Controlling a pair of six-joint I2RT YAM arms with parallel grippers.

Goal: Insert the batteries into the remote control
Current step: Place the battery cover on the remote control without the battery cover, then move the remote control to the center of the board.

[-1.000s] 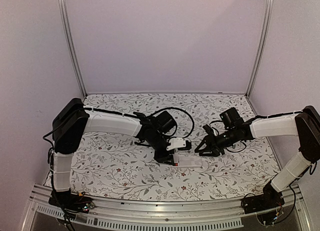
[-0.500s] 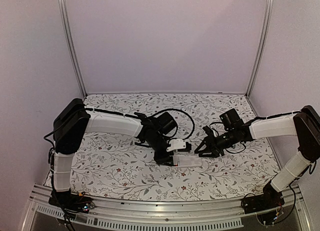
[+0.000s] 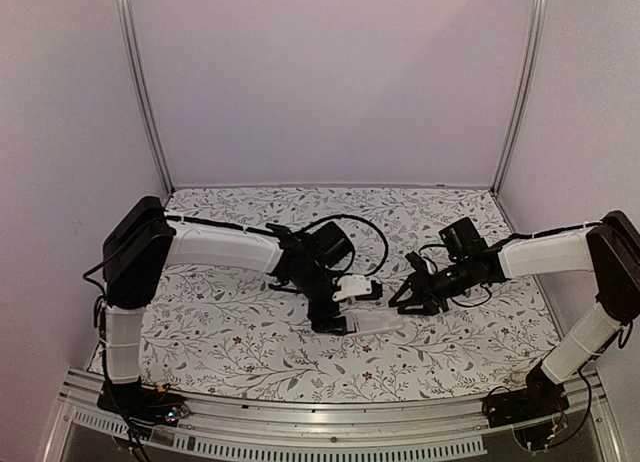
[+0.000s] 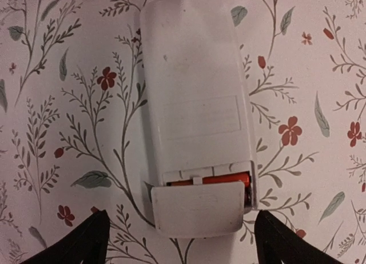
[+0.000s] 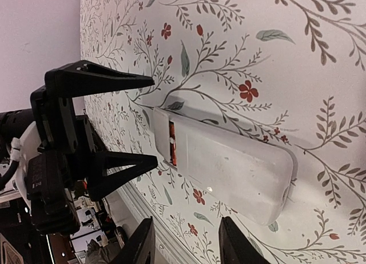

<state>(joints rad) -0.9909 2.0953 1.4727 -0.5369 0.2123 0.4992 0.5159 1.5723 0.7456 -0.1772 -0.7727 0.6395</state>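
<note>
Remote control point(image 3: 378, 324) lying back up on the table point(image 3: 230, 332) at lower centre of the overhead frame, left gripper point(image 3: 338, 322) over its left end, fingertips point(image 4: 94, 238) either side and clear of it, right gripper point(image 3: 408, 297) just right of the remote, one battery point(image 4: 220, 179) in the end compartment point(image 4: 209, 175), cover point(image 4: 197, 210) partly over it.

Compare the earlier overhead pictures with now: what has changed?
The left gripper appears to have opened: its jaws now stand wide on either side of the remote control, touching nothing, so it seems to have let go. The remote control, back up with an orange battery showing, has turned slightly, and the right gripper stayed put.
</note>
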